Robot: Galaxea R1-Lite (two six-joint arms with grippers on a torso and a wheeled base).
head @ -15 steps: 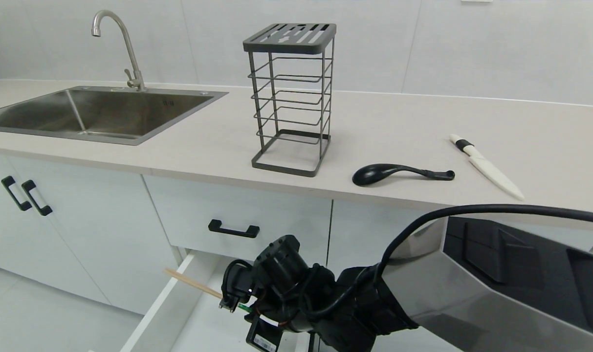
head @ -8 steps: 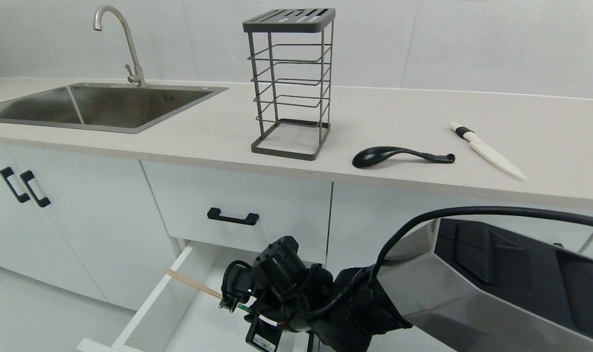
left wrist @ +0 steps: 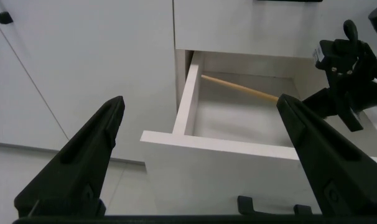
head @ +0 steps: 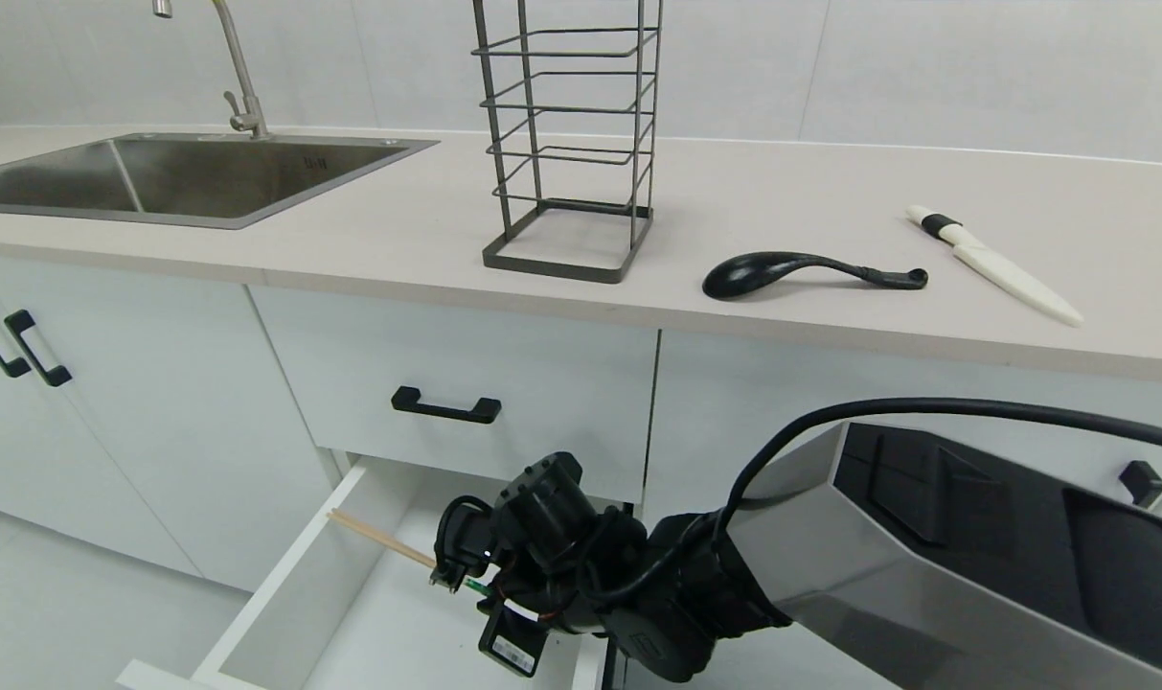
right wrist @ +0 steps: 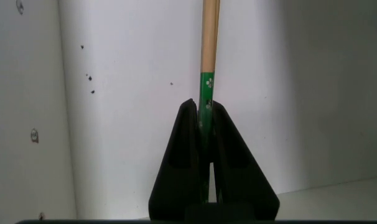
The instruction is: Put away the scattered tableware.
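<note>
your right hand (right wrist: 204,109) is clamped on a pair of slim chopsticks (right wrist: 209,37) (pale wood, painted green at the gripped end, with tiny white marks), holding them over the open drawer (head: 284,585). your left hand (left wrist: 200,106) hangs before that drawer, spread wide. a black spoon (head: 791,271) and a white knife (head: 997,268) lie on the surface (head: 398,240).

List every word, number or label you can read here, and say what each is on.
Nothing here can be read.
White sticker under the right gripper: print too small to read.
Small mark on the inner wall of the sink: too blurred to read.
Green end of the chopsticks: white specks, no letters.
</note>
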